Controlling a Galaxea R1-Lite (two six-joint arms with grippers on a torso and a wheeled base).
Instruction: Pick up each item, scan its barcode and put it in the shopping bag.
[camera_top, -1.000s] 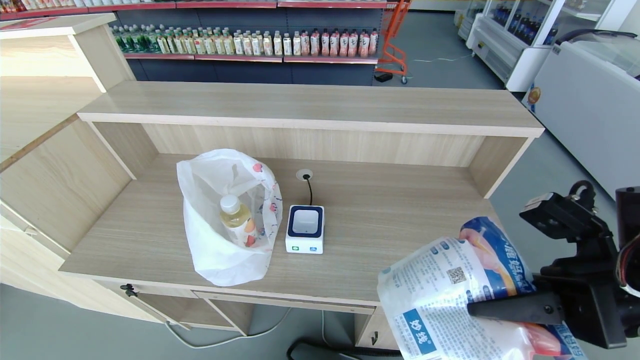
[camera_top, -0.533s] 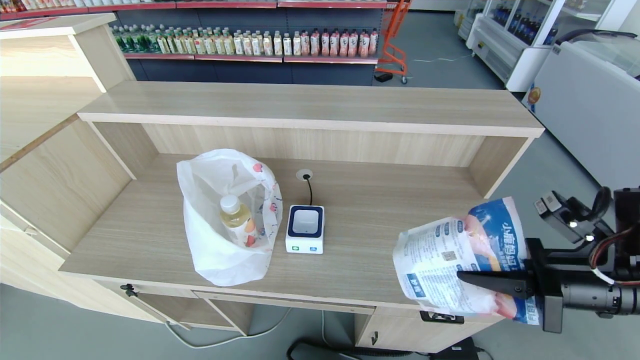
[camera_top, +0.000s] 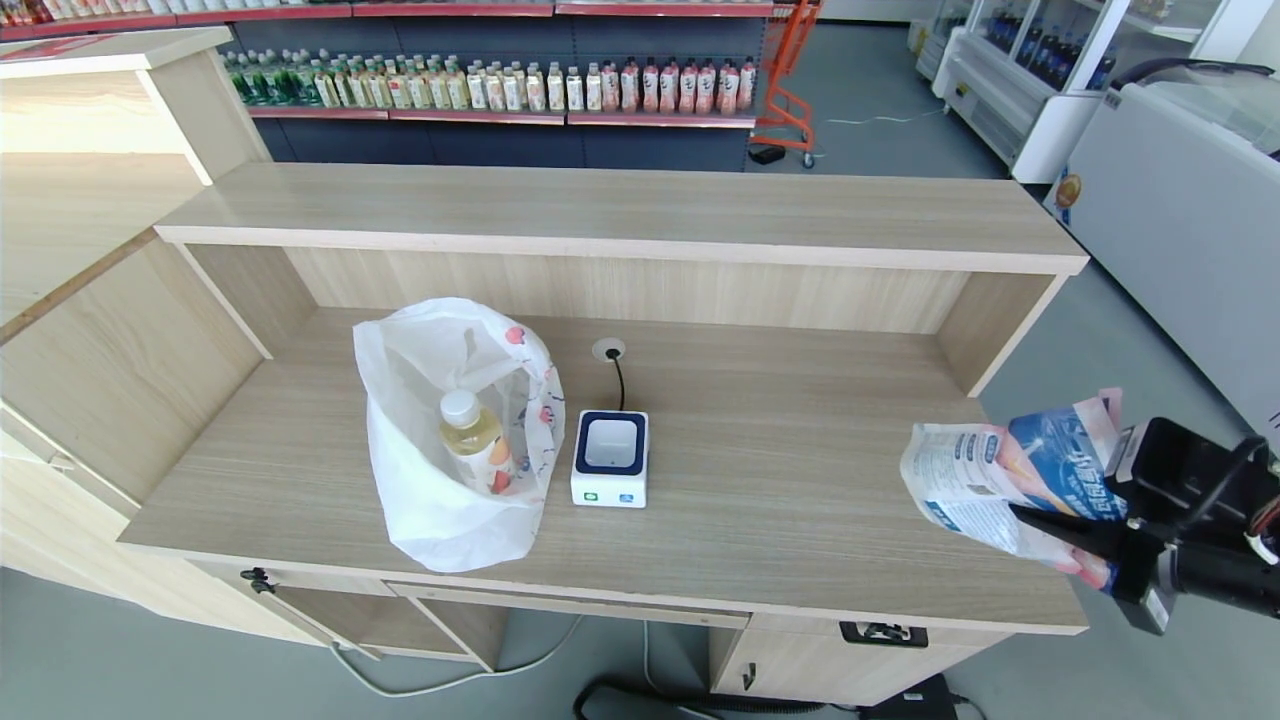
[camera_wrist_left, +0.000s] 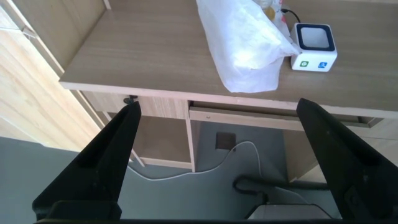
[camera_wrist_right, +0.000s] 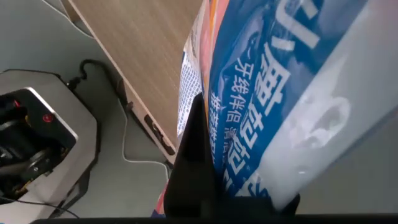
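Note:
My right gripper (camera_top: 1085, 538) is shut on a blue, white and pink snack packet (camera_top: 1010, 475), held above the counter's right front corner. The packet (camera_wrist_right: 273, 93) is pressed against a dark finger (camera_wrist_right: 196, 168) in the right wrist view. A white shopping bag (camera_top: 455, 430) stands on the counter at left centre with a capped drink bottle (camera_top: 475, 440) inside it. Just right of the bag sits the white barcode scanner (camera_top: 610, 458) with its cable running back. My left gripper (camera_wrist_left: 217, 168) hangs open in front of the counter, with the bag (camera_wrist_left: 245, 40) and scanner (camera_wrist_left: 314, 46) beyond it.
The wooden counter (camera_top: 760, 470) has a raised back shelf (camera_top: 620, 215) and side walls. A cable hole (camera_top: 608, 349) lies behind the scanner. Drawers (camera_wrist_left: 261, 118) sit under the front edge. Store shelves of bottles and freezers stand behind.
My right arm has carried the packet down and to the right, to above the counter's right front corner, and turned it more edge-on. Bag, bottle and scanner stay put.

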